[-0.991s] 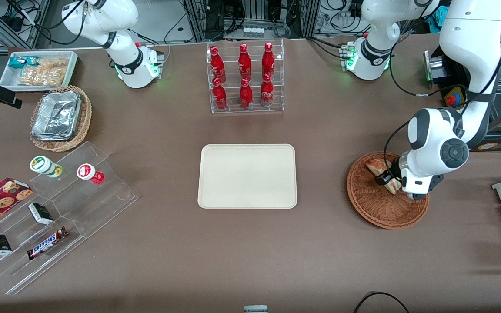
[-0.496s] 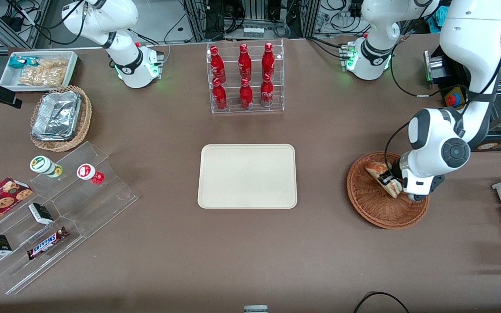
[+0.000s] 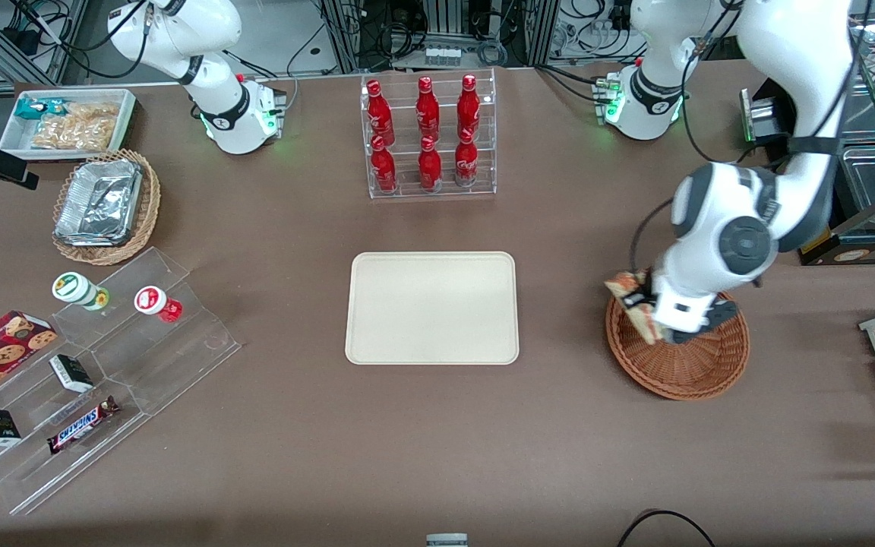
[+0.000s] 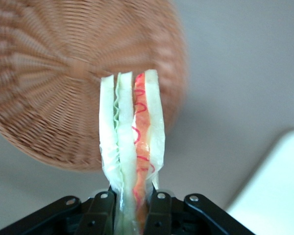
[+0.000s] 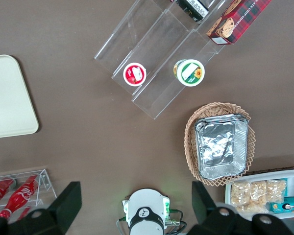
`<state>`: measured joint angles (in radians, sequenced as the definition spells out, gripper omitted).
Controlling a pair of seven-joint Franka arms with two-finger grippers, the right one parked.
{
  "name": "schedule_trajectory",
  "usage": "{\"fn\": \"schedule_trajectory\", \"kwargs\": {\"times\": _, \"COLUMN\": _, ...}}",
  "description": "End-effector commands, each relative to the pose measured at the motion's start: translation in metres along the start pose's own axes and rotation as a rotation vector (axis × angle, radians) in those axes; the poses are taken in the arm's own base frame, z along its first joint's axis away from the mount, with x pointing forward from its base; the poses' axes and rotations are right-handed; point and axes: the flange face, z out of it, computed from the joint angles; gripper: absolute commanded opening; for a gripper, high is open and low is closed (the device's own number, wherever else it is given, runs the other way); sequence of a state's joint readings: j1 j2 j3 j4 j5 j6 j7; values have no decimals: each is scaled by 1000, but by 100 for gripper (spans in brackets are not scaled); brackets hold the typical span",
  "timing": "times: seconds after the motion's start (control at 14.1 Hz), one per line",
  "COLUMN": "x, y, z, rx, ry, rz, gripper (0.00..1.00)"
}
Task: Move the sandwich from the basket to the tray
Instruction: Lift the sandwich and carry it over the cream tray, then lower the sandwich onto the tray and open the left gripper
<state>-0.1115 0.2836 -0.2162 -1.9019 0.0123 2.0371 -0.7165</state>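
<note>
Gripper is hanging over the basket rim, on the edge nearest the tray, fingers clamped on the sandwich. In the wrist view the sandwich is sticking out edge-on from between the two fingers, bread slices and red/green filling squeezed at the held end, the basket showing below it with a gap, so the sandwich is looking clear of the wicker. The tray is sitting bare, well apart toward the table middle; a pale corner in the wrist view is probably it.

Risks: the grip is sitting on one end only and the layers are splaying at the free end, so a fast swing could be peeling a slice loose or letting the filling slide out. Squeezing soft bread also risks a slow slip mid-carry. Releasing too high over the tray could be tipping the wedge over or off the low rim.
</note>
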Motion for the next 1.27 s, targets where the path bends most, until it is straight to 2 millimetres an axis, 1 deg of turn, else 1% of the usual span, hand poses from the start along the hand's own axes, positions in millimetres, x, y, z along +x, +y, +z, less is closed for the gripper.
{"fn": "schedule_trajectory", "kwargs": {"times": 0.0, "x": -24, "y": 71, "z": -8, "rx": -8, "ry": -3, "rz": 92, "gripper": 18}}
{"fn": "schedule_trajectory", "kwargs": {"times": 0.14, "x": -54, "y": 119, "z": -1, "rx": -24, "ry": -10, "rz": 139, "gripper": 18}}
{"fn": "schedule_trajectory", "kwargs": {"times": 0.28, "x": -87, "y": 168, "z": 10, "rx": -75, "ry": -58, "rz": 182, "gripper": 18}}
{"fn": "schedule_trajectory", "kwargs": {"times": 0.35, "x": -101, "y": 194, "z": 17, "rx": -110, "ry": -79, "rz": 198, "gripper": 18}}
{"fn": "schedule_trajectory", "kwargs": {"times": 0.42, "x": -119, "y": 226, "z": 23, "rx": -134, "ry": -82, "rz": 218, "gripper": 18}}
{"fn": "schedule_trajectory", "kwargs": {"times": 0.5, "x": -126, "y": 247, "z": 28, "rx": -140, "ry": -76, "rz": 202, "gripper": 18}}
{"fn": "schedule_trajectory", "kwargs": {"times": 0.57, "x": -134, "y": 261, "z": 38, "rx": -135, "ry": -76, "rz": 209, "gripper": 20}}
{"fn": "schedule_trajectory", "kwargs": {"times": 0.64, "x": -144, "y": 271, "z": 47, "rx": -126, "ry": -73, "rz": 233, "gripper": 25}}
{"fn": "schedule_trajectory", "kwargs": {"times": 0.71, "x": -147, "y": 276, "z": 55, "rx": -117, "ry": -70, "rz": 246, "gripper": 25}}
{"fn": "schedule_trajectory", "kwargs": {"times": 0.78, "x": -161, "y": 286, "z": 61, "rx": -113, "ry": -67, "rz": 272, "gripper": 25}}
{"fn": "schedule_trajectory", "kwargs": {"times": 0.85, "x": -164, "y": 290, "z": 68, "rx": -106, "ry": -70, "rz": 279, "gripper": 25}}
{"fn": "schedule_trajectory", "kwargs": {"times": 1.06, "x": -162, "y": 295, "z": 90, "rx": -112, "ry": -73, "rz": 275, "gripper": 28}}
{"fn": "schedule_trajectory", "kwargs": {"times": 1.13, "x": -161, "y": 295, "z": 94, "rx": -117, "ry": -70, "rz": 274, "gripper": 30}}
{"fn": "schedule_trajectory", "kwargs": {"times": 1.2, "x": -161, "y": 295, "z": 96, "rx": -115, "ry": -72, "rz": 273, "gripper": 36}}
